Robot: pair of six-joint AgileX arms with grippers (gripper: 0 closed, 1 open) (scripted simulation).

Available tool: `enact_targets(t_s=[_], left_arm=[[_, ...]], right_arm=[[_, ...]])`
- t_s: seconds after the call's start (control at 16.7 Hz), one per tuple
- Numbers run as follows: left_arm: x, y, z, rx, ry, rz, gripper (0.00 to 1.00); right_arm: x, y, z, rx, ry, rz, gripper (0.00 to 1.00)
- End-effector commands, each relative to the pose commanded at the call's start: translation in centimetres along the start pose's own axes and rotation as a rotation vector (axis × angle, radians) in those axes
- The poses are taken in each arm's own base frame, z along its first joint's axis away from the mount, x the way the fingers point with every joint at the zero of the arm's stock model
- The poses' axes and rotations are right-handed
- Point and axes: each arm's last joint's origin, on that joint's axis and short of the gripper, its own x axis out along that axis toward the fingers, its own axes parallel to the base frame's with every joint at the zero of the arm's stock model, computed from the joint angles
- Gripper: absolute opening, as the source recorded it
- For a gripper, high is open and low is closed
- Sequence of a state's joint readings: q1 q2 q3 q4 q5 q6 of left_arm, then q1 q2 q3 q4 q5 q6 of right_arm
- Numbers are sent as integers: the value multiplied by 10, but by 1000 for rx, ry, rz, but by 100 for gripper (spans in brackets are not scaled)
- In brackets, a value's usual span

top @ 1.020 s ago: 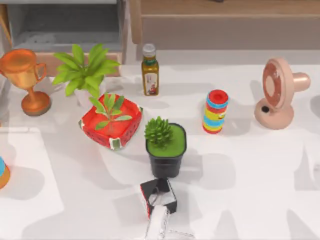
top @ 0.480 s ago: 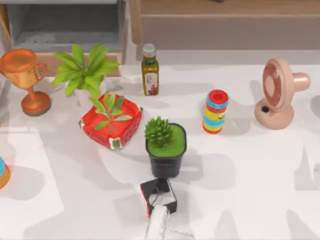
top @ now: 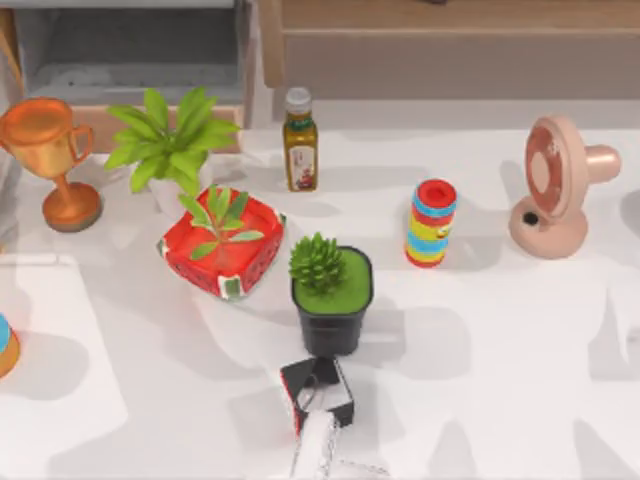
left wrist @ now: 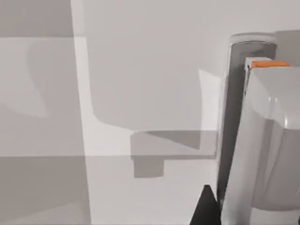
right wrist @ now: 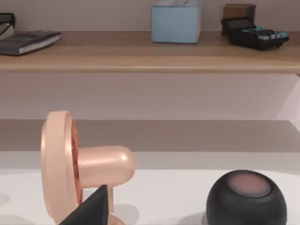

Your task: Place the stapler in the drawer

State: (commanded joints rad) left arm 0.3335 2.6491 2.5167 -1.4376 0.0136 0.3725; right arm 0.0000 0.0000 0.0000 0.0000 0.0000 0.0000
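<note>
The stapler [top: 314, 448], white and elongated, lies at the table's front edge in the top view, partly cut off by the picture's lower border. It touches or nearly touches a black-and-white box-shaped gadget [top: 318, 392] just behind it. The drawer [top: 130, 45] stands open at the back left, with a grey interior and a tan front panel [top: 92, 118]. A dark corner of my left gripper [left wrist: 206, 212] shows beside a large white-and-grey object on a white surface in the left wrist view. A dark corner of my right gripper [right wrist: 93, 209] shows in front of the pink fan [right wrist: 75, 164].
Between the stapler and the drawer stand a black pot with a succulent [top: 332, 292], a red planter [top: 222, 243] and a leafy plant [top: 170, 140]. An orange trophy [top: 48, 160], an oil bottle [top: 299, 140], a ring stack [top: 431, 222], the fan [top: 555, 185] and a dark speaker [right wrist: 246, 197] are around.
</note>
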Motion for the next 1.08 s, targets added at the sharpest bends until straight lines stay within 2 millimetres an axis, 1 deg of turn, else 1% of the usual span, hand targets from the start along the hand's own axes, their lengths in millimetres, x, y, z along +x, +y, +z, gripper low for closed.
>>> enact_targets(t_s=[0.3, 0.36, 0.9, 1.02, 1.08], left_arm=[[0, 0, 0, 0, 0, 0, 98], [0, 0, 0, 0, 0, 0, 100], [0, -1, 0, 2, 0, 0, 100], [-8, 1, -2, -3, -20, 1, 100], [-16, 1, -4, -5, -44, 3, 100]], right_arm=[[0, 0, 0, 0, 0, 0, 100], [0, 0, 0, 0, 0, 0, 100], [0, 0, 0, 0, 0, 0, 100], [0, 0, 0, 0, 0, 0, 100], [0, 0, 0, 0, 0, 0, 100]])
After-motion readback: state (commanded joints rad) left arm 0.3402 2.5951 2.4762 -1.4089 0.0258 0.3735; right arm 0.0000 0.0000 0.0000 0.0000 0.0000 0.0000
